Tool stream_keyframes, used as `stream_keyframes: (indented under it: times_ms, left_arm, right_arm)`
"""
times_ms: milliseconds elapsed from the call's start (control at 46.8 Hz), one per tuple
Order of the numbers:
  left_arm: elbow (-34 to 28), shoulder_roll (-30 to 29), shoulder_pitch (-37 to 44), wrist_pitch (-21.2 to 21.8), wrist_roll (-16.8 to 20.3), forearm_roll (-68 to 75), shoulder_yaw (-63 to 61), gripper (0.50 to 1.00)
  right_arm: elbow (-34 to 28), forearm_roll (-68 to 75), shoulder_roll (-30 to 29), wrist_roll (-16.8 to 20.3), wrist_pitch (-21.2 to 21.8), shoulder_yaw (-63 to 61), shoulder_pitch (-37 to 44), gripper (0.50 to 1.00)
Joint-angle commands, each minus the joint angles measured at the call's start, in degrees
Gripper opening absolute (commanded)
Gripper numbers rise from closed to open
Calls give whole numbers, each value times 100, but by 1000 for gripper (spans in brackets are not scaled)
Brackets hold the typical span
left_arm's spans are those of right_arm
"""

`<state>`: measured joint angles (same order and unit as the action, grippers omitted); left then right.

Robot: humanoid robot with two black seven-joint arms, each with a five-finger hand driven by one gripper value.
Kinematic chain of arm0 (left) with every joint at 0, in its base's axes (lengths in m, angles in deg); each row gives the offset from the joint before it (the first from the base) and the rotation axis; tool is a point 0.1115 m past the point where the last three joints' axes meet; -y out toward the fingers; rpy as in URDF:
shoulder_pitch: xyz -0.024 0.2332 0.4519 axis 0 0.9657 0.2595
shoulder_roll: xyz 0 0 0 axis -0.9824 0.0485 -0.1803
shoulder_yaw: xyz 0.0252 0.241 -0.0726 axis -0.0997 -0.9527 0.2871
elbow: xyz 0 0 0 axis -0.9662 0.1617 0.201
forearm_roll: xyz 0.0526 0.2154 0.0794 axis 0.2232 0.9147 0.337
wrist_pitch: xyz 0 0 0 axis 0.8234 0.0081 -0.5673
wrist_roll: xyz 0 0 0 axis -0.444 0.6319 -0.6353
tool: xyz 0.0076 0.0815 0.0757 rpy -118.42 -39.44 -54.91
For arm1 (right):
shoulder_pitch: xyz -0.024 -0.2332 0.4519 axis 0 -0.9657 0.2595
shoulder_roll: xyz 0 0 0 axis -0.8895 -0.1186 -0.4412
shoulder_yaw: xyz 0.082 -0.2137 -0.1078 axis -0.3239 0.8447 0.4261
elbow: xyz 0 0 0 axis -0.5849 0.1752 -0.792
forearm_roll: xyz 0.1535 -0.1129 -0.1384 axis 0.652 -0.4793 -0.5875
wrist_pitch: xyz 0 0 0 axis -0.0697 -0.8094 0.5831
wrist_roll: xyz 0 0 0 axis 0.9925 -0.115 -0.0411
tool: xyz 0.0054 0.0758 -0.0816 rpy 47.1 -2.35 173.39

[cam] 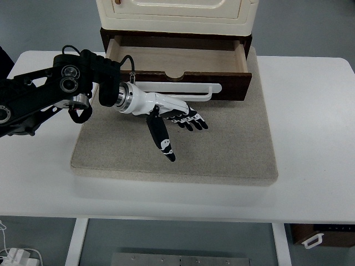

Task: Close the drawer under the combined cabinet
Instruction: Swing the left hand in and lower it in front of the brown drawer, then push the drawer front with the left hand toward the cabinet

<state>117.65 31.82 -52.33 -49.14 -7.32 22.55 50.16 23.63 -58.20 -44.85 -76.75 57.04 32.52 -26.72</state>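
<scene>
White table (310, 166); beige mat (222, 149) flat on it, cabinet (177, 22) on mat.

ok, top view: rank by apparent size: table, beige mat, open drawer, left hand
1. table
2. beige mat
3. open drawer
4. left hand, fingers spread, smallest.
The hand sits above the mat, nearer the camera, but the order looks clear anyway.
</scene>
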Motion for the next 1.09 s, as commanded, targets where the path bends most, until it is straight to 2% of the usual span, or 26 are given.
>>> stream_keyframes:
  times_ms: [0, 641, 1069]
  left_arm:
    - [-68, 60, -27, 4, -1, 9, -4, 1000]
    - [-1237, 684, -309, 39, 51, 317, 66, 1000]
    - [-1887, 816, -572, 118, 236, 290, 102, 1000]
  right_arm:
    - [0, -1, 0, 0, 0, 0, -3, 952]
    - [0, -1, 0, 0, 0, 0, -3, 952]
    - [0, -1, 0, 0, 0, 0, -3, 952]
